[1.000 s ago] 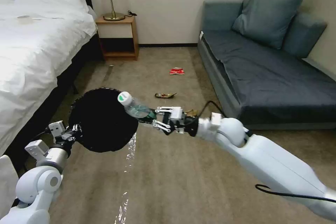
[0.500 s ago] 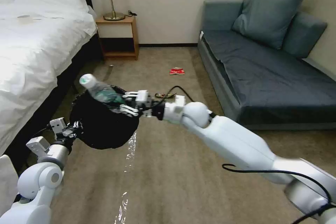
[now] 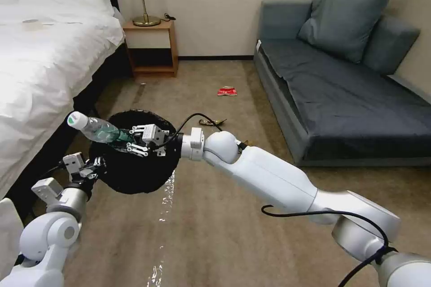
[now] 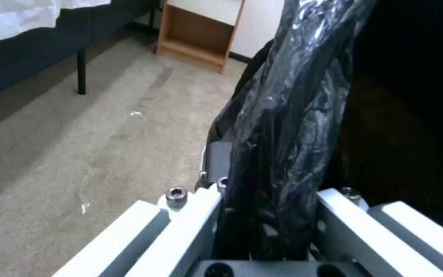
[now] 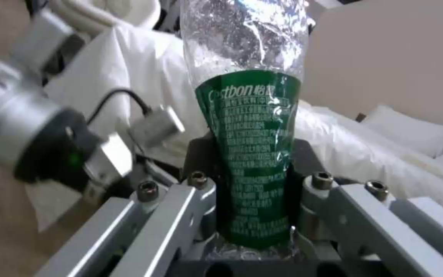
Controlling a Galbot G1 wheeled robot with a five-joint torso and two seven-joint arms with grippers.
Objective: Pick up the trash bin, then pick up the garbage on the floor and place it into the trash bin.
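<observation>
- Our right end effector (image 3: 134, 140) pinches the bottle (image 3: 96, 128) above the trash bin (image 3: 130, 170), cap overhanging the left rim; released here, it could tip out.
- Our left end effector (image 4: 270, 215) clamps the bin's bagged rim; the liner may slip.

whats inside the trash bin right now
Only dark black liner shows inside the trash bin. The bottle hangs above it in the right gripper, not in. The bottom is too dark to tell.

1. Tan carpeted floor (image 3: 215, 215) carries the litter.
2. A red-and-white packet (image 3: 227, 91) lies near the sofa (image 3: 341, 98).
3. A dark snack wrapper (image 3: 213, 122) lies nearer the robot.
</observation>
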